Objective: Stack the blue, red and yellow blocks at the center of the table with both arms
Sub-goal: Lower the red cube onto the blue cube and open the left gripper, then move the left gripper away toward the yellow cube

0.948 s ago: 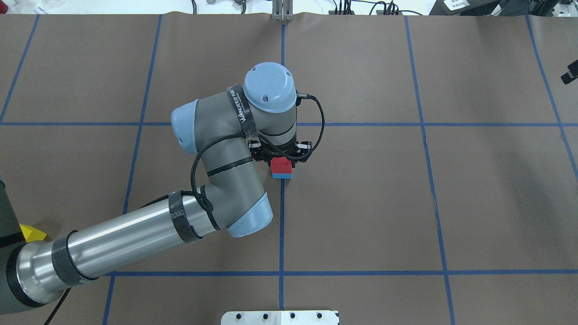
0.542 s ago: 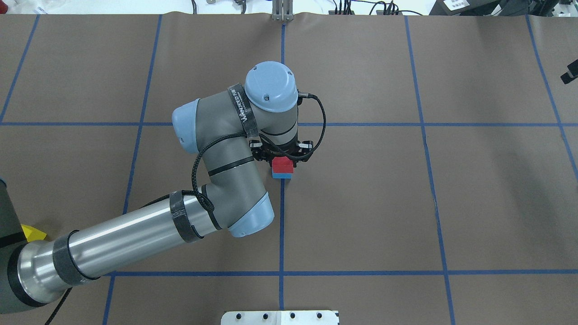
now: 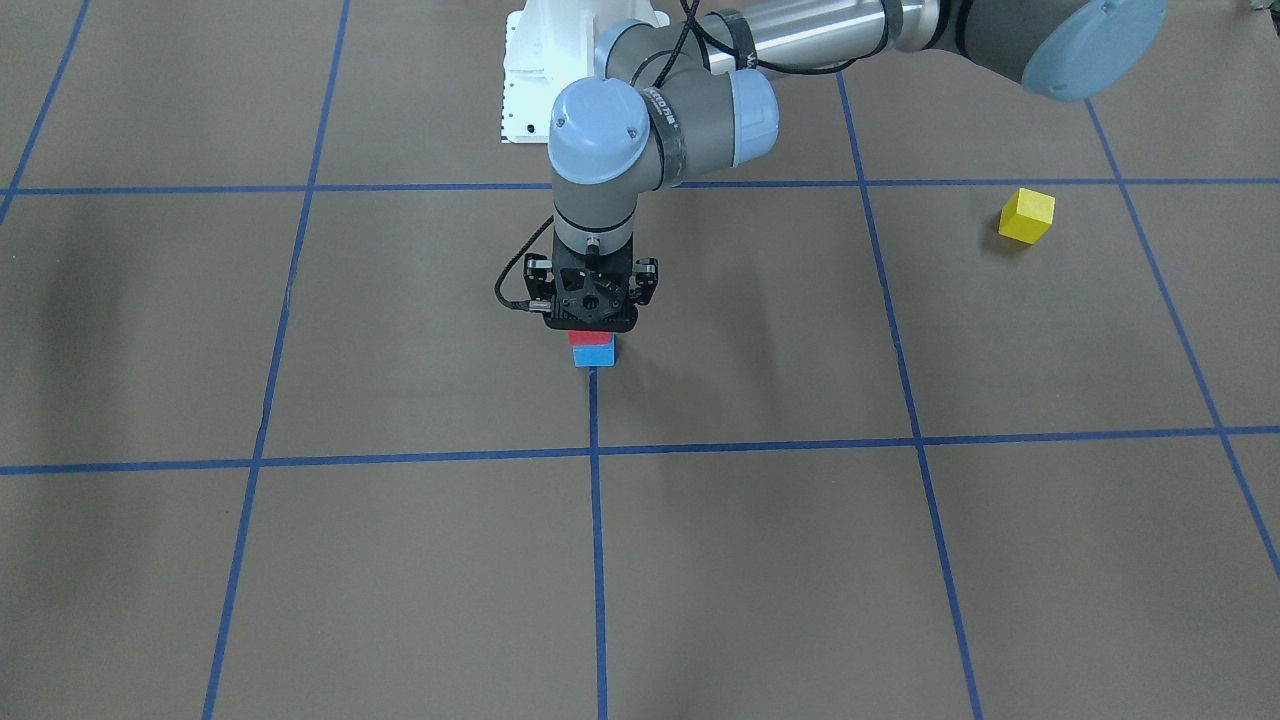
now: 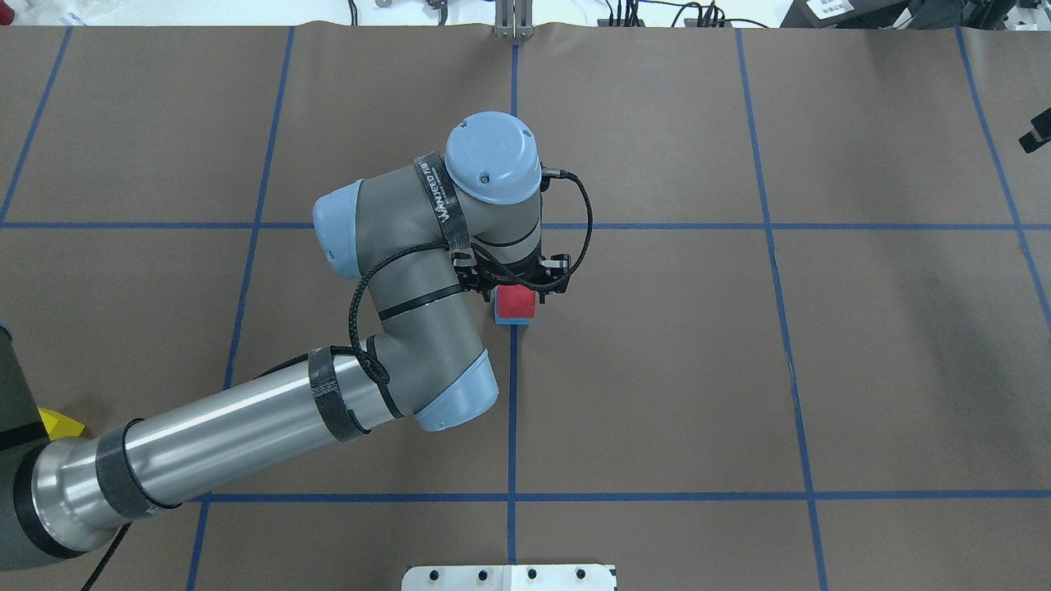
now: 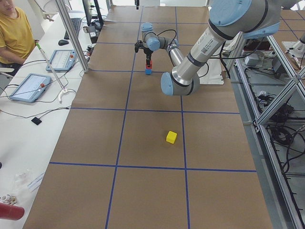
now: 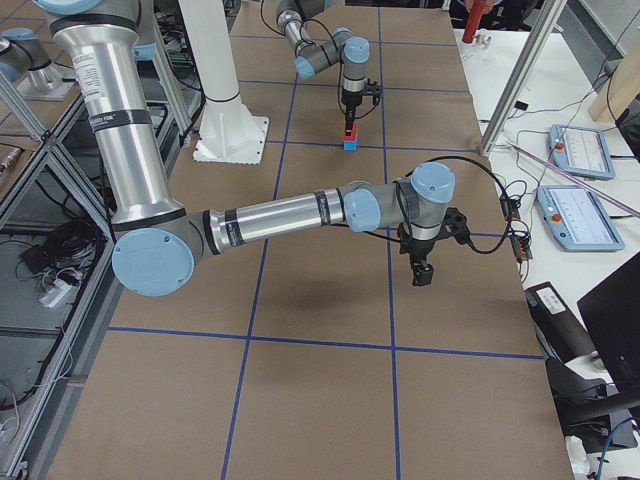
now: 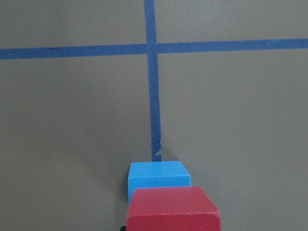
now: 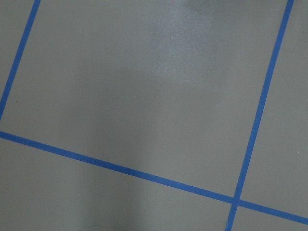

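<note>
The left gripper (image 4: pixel 515 289) points straight down at the middle of the brown paper-covered surface (image 3: pixel 400 560). It appears to be letting go of the small red cube (image 3: pixel 589 338), though its fingers are mostly hidden. The red cube sits on top of the small blue cube (image 3: pixel 593 354), which rests partway along a blue tape line (image 7: pixel 153 96). In the front-facing view the small yellow cube (image 3: pixel 1027 215) lies alone, well apart at about 2 o'clock from the stack. The right gripper (image 6: pixel 421 272) hangs over bare surface, and I cannot tell whether it is apart or together.
</note>
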Robot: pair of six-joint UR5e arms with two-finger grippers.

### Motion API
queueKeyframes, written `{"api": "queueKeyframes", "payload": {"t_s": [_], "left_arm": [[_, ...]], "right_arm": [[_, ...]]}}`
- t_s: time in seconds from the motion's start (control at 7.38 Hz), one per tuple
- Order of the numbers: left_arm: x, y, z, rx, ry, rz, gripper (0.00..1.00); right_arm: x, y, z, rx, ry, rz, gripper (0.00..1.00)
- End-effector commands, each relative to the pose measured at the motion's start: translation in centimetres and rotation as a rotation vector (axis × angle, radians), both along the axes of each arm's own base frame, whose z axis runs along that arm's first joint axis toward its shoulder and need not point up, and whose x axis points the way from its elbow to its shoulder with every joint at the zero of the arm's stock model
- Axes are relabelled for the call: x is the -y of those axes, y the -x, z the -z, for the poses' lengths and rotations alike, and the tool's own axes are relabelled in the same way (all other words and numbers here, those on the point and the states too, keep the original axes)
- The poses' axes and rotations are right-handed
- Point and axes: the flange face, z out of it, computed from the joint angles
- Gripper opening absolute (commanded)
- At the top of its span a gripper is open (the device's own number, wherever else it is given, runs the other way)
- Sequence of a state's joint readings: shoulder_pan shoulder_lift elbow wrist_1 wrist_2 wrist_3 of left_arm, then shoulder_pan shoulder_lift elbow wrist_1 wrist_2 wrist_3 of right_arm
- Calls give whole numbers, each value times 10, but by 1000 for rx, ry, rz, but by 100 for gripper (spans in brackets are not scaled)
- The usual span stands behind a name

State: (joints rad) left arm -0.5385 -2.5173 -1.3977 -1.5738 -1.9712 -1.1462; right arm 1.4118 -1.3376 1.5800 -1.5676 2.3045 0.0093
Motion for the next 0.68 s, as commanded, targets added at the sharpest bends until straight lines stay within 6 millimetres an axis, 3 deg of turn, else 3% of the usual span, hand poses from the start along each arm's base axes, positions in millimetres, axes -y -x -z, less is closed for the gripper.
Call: {"api": "queueKeyframes", "payload": {"t_s": [0.0, 0.14, 0.27, 0.41, 0.54], "left_arm": [[-1, 1, 2, -4, -1, 1, 86], [-1, 6, 6, -8, -4, 2, 98], [-1, 25, 11, -24, -15, 12, 99], [-13, 56, -4, -23, -19, 14, 99], [-24, 102, -29, -29, -18, -2, 99]], "right_arm": [[0, 0, 0, 1, -1, -1, 100], [-1, -1, 0, 1, -1, -1, 100], [-1, -1, -1, -1, 2, -1, 100], [-1, -1, -1, -1, 2, -1, 100], [-1, -1, -1, -1, 2, -1, 100]]}}
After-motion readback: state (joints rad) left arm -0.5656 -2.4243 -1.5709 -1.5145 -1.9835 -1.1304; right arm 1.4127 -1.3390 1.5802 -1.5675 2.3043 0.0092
